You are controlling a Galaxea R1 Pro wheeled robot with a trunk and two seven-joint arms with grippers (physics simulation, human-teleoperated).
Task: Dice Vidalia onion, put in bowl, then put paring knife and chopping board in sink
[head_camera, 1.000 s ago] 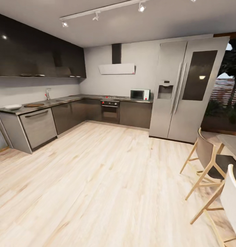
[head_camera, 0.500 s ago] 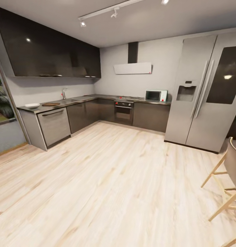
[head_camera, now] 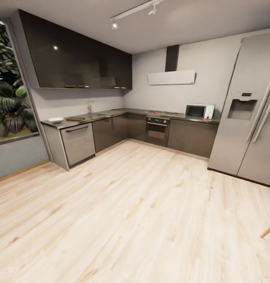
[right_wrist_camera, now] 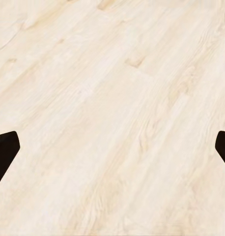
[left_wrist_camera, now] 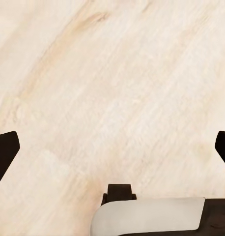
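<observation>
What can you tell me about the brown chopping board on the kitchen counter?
The chopping board is far away and looks tiny in the head view. It is a flat, thin, brown wooden-looking slab lying on the grey countertop, near its end by the window. A white bowl sits just beside it, and the tap stands farther along. Its grain, its handle slot and anything on it are too small to tell.

Open wooden floor (head_camera: 142,212) stretches near and middle. Far left, the countertop (head_camera: 111,114) run carries the bowl (head_camera: 56,120) and chopping board (head_camera: 75,118). A fridge (head_camera: 248,110) blocks the right.
</observation>
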